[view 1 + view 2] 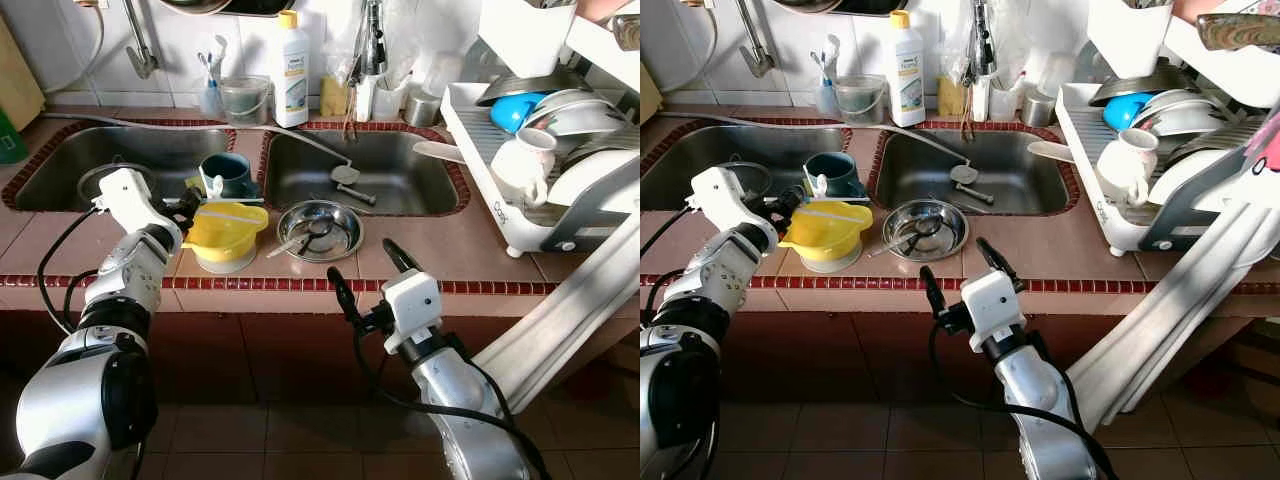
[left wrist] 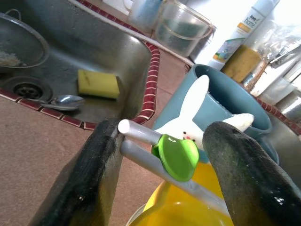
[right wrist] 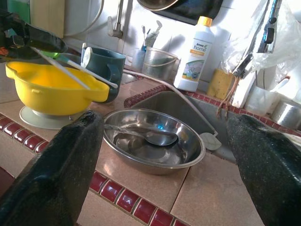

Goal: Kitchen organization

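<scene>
A yellow bowl [image 1: 225,238] stands on the tiled counter between the two sinks. White training chopsticks [image 1: 236,212] with a green joint [image 2: 178,155] lie across its rim. My left gripper [image 1: 188,206] is at the bowl's left side, open, with the chopsticks' end between its fingers [image 2: 94,174] and touching one of them. Behind the bowl stands a teal mug [image 1: 228,172] with a white bunny piece. To the right, a steel bowl [image 1: 320,228] holds a spoon [image 3: 155,136]. My right gripper [image 1: 362,262] is open and holds nothing, just off the counter's front edge before the steel bowl.
A white dish rack [image 1: 560,150] full of plates and a cup fills the right of the counter. A soap bottle [image 1: 291,70] and containers stand behind the sinks. A yellow sponge [image 2: 98,84] lies in the left sink. A long white cloth hangs at the right.
</scene>
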`<state>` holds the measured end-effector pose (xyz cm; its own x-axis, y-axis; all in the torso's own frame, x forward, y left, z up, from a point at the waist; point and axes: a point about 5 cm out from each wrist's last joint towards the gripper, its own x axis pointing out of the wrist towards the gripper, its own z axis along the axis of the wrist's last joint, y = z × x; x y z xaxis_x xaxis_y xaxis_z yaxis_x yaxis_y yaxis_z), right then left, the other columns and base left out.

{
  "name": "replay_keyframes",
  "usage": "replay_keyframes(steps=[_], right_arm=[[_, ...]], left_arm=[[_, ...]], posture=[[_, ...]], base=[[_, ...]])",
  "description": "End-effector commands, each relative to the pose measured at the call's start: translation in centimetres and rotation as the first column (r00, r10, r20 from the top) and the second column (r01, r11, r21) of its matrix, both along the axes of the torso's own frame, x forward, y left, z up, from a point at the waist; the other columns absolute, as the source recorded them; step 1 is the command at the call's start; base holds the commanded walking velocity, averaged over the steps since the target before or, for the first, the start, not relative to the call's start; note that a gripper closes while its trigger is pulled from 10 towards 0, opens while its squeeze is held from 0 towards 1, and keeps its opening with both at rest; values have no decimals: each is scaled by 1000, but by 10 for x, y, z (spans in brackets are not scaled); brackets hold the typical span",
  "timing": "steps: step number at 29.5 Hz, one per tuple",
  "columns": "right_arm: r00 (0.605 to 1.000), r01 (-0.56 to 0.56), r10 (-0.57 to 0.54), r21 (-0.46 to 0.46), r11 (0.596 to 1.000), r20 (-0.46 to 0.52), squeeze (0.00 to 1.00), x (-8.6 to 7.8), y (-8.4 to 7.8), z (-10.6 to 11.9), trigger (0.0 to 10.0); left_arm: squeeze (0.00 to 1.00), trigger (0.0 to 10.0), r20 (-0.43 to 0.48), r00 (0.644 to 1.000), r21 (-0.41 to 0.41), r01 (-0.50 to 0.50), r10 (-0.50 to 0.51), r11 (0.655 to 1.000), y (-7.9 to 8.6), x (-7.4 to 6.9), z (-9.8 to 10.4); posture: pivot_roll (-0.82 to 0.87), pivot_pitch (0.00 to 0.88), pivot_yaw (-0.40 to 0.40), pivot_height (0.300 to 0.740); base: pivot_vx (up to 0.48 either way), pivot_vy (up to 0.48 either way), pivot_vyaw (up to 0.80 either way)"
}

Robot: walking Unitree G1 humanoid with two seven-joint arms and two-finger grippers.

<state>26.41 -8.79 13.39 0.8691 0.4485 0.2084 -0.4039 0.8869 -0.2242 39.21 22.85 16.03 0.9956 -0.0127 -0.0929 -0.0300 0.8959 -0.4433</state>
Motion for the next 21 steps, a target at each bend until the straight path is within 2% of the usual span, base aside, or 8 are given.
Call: replay_keyframes(steps=[1, 21], right_arm=[[1000, -3, 3, -2, 1000, -2, 0, 0, 1, -1, 10000], [1000, -3, 3, -12, 1000, 2, 0, 0, 0, -2, 10000]], left_arm=[[0, 0, 27, 1000, -2, 11, -10, 1000, 0, 3, 9], [0, 0, 34, 998, -31, 51, -50, 998, -3, 3, 9]], posture=[[-127, 14, 47, 740], [-126, 5, 43, 740]], base=[[0, 0, 0], [0, 0, 0]])
